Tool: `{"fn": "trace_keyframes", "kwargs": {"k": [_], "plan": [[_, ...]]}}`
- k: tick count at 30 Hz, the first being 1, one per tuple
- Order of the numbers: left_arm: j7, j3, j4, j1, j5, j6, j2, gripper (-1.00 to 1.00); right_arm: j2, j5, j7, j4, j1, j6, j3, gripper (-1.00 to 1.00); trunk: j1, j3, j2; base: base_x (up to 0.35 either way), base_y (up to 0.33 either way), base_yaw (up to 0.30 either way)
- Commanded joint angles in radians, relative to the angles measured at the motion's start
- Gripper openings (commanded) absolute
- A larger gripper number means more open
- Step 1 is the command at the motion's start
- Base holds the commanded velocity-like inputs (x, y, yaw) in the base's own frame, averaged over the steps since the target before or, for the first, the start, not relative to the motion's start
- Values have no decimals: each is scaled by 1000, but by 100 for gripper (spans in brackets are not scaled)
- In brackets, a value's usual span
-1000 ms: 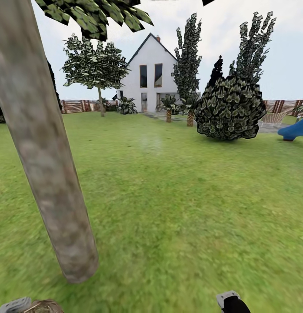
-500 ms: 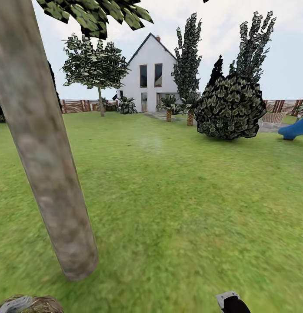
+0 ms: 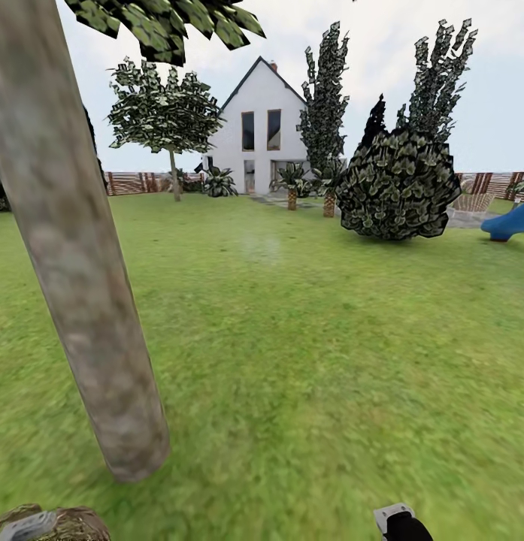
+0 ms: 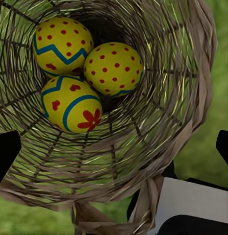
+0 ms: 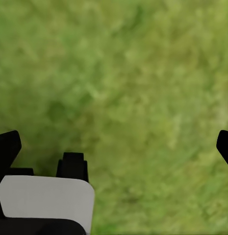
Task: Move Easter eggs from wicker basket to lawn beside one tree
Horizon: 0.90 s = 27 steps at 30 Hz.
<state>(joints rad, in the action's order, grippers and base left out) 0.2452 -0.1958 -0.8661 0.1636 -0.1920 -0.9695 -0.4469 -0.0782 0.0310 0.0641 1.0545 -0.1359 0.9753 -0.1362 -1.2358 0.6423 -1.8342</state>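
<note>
Wicker basket [image 4: 143, 147] holds all three Easter eggs [image 4: 79, 73]; we reached the tree [image 3: 81, 300]. Right claw [image 5: 114, 142] gapes; left unclear.

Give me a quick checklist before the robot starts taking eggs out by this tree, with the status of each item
1. All three Easter eggs inside the wicker basket: ok, three counted in the left wrist view.
2. Tree close by: ok, its trunk meets the lawn just ahead on the left.
3. Right gripper free for picking: ok, fingertips wide apart over bare grass.
4. Left gripper hold on the basket: cannot tell, the fingertips sit either side of it but contact is hidden.
5. Basket resting on the lawn: cannot tell.
6. Eggs already by the tree: not ok, none on the grass there.
</note>
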Motion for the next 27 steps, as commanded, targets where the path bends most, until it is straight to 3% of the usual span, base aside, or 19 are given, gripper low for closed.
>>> {"fn": "trace_keyframes", "kwargs": {"k": [1, 19, 21, 24, 27], "plan": [[3, -2, -1, 1, 0, -5, 0, 100, -1, 3, 2, 1, -1, 5, -3, 100, -4, 4, -8, 0, 0, 0], [3, -2, -1, 1, 0, -5, -1, 100, -3, 1, 1, 4, -1, 4, -2, 100, -73, 61, -134, 0, 0, 0], [3, -2, -1, 1, 0, -5, 0, 100, -3, 0, 1, 5, -1, 4, 17, 100, -81, 67, -148, 0, 0, 0], [3, -1, -1, 1, 0, -5, 0, 100, -3, 1, 1, 21, -1, 5, 88, 100, -92, 76, -169, 0, 0, 0], [3, -1, -1, 1, 1, -5, 0, 100, -2, 8, 2, 38, -1, 6, 105, 100, -104, 86, -190, 0, 0, 0]]}}
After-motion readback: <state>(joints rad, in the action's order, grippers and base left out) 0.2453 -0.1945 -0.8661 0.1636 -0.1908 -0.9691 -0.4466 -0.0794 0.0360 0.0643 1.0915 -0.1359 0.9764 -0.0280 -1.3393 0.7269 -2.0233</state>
